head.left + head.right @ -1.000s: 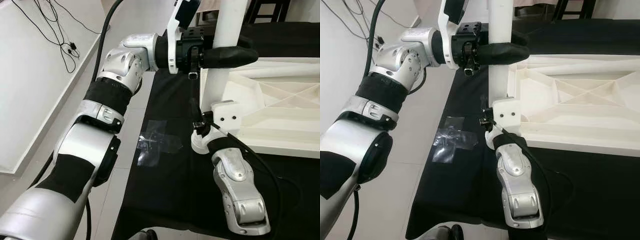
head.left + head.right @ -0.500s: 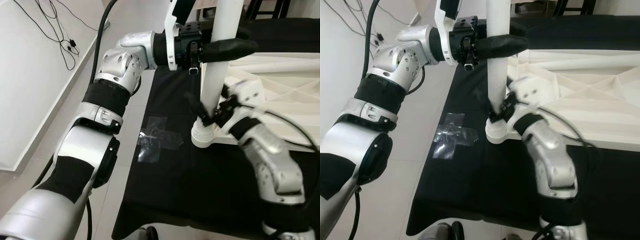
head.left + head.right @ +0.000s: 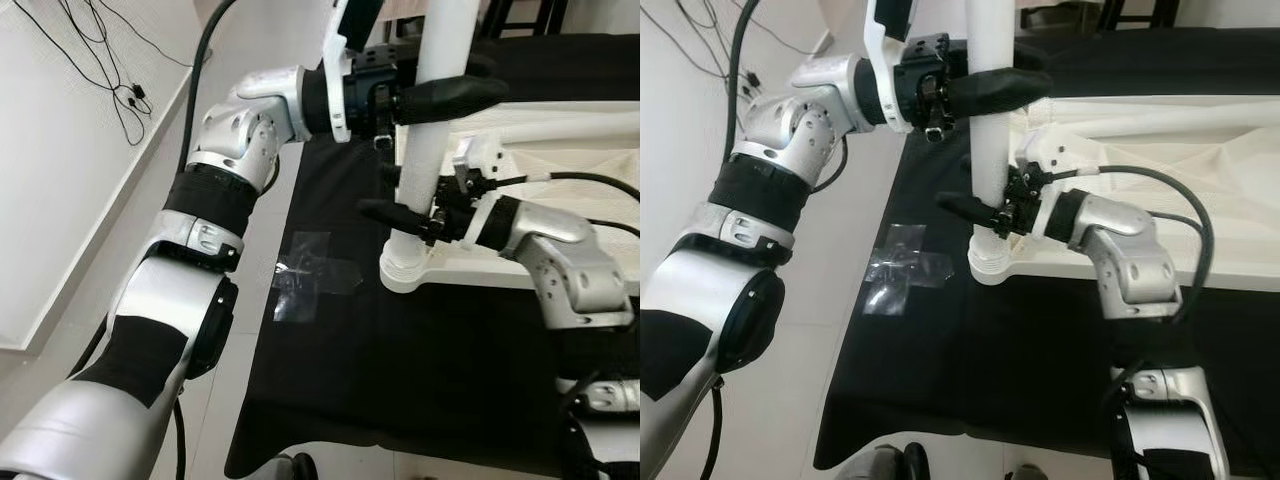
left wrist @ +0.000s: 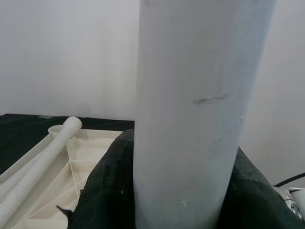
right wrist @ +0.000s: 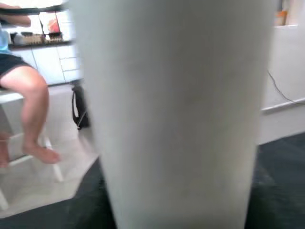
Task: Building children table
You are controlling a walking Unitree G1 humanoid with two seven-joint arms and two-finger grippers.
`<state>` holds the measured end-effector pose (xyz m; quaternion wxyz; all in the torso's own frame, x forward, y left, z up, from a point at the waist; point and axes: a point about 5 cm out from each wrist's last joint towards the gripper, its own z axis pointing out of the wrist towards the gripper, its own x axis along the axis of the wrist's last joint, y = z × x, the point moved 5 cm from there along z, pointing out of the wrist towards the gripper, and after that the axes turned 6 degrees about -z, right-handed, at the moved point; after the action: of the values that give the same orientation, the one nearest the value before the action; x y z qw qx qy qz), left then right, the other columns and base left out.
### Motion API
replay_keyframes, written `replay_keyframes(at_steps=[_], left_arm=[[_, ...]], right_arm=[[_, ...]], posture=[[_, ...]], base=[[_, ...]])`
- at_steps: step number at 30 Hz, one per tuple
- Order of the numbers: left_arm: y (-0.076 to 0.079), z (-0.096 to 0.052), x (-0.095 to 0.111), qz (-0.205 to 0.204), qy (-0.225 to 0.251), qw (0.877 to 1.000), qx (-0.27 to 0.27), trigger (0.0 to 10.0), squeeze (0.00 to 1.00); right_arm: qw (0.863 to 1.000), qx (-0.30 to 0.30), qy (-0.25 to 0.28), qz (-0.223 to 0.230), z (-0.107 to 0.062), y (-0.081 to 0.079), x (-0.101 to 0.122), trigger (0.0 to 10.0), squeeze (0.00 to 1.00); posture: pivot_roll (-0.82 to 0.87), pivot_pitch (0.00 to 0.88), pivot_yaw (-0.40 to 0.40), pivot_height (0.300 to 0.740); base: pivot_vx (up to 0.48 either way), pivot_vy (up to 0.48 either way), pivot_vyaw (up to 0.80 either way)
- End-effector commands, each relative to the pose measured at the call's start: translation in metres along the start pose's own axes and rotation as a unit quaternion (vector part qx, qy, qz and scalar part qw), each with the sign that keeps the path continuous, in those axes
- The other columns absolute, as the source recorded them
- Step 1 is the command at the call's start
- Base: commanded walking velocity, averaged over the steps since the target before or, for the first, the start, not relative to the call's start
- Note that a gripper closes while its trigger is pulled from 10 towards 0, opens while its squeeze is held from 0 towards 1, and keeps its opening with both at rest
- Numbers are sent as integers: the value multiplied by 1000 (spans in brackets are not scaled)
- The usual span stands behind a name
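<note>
Table leg (image 3: pixel 432 120) (upright at the tabletop (image 3: pixel 560 150) corner) is clamped high by the left claw (image 3: pixel 455 92), low by the right claw (image 3: pixel 400 200).

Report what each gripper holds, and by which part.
Left gripper clamps the white table leg high on its shaft; right gripper grips the same leg low, just above its socket in the upturned tabletop.
</note>
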<state>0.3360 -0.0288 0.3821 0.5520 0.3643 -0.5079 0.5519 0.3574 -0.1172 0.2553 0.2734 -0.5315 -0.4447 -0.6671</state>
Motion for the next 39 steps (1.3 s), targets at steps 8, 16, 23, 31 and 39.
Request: replay_keyframes(at_steps=[8,16,23,31,39], left_arm=[[15,15,-4,3,-16,999,-52,7059,1000],[9,13,-4,3,-17,1000,-21,10000,0],[5,12,-5,1,-33,999,-11,10000,0],[5,10,-7,-5,-35,999,-9,0,0],[3,8,-6,-5,-35,999,-4,0,0]], right_arm=[[999,-16,0,32,22,1,-18,0,0],[955,-256,-147,36,16,-2,-74,0,0],[894,-412,-176,2,4,-21,-77,0,0],[906,-396,-150,13,21,-23,-64,10000,0],[950,-293,-104,-31,26,1,-33,10000,1000]], posture=[[20,166,106,740],[32,173,89,740],[30,167,112,740],[21,166,109,740],[26,163,98,740]], base=[[0,0,0],[0,0,0],[0,0,0],[0,0,0],[0,0,0]])
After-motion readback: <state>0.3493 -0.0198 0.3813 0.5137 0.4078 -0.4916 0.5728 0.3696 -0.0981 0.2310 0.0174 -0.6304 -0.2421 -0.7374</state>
